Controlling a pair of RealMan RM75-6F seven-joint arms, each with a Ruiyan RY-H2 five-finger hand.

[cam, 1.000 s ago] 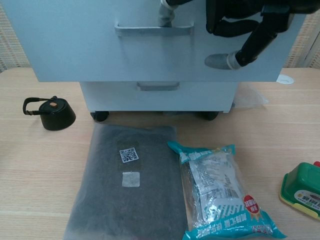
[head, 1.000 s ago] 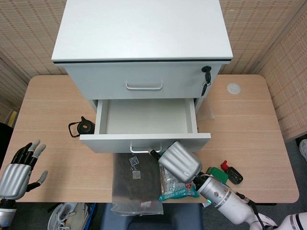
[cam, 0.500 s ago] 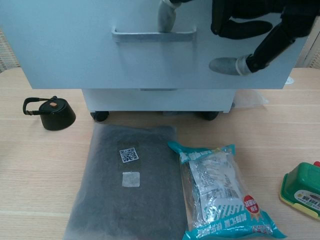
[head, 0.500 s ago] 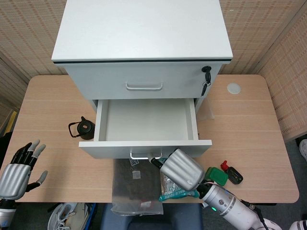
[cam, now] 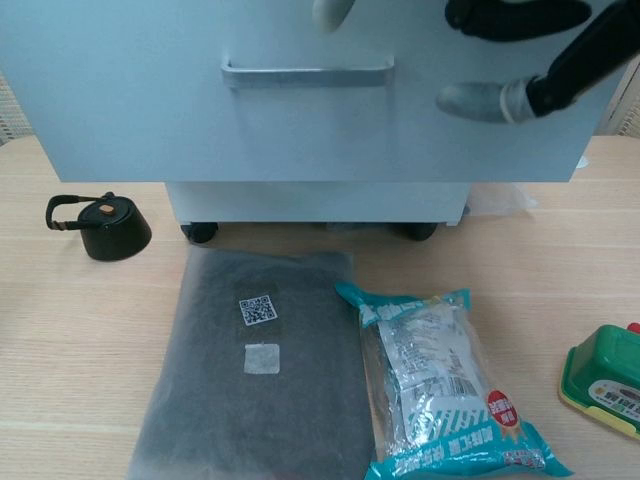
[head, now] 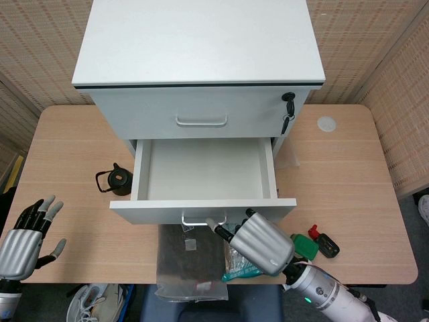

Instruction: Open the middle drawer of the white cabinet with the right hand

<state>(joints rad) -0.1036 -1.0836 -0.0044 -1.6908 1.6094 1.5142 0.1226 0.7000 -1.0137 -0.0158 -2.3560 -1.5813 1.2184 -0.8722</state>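
Note:
The white cabinet (head: 198, 40) stands at the back of the table. Its middle drawer (head: 204, 171) is pulled out and its inside is bare. The drawer's front (cam: 150, 100) fills the top of the chest view, with the metal handle (cam: 307, 72) across it. My right hand (head: 263, 243) hovers just in front of that drawer front. One pale fingertip (cam: 330, 12) sits above the handle, clear of it. The other fingers are loosely apart and hold nothing. My left hand (head: 25, 236) hangs at the table's near left corner with fingers spread.
A small black kettle (cam: 108, 228) sits left of the cabinet. A grey bag (cam: 260, 360), a snack packet (cam: 450, 395) and a green box (cam: 605, 380) lie in front. Keys (head: 288, 111) hang from the top drawer's lock. The bottom drawer (cam: 315, 190) is closed.
The middle drawer slid further out toward me. My right finger, hooked in the handle before, has come out of it, and the hand has drawn back.

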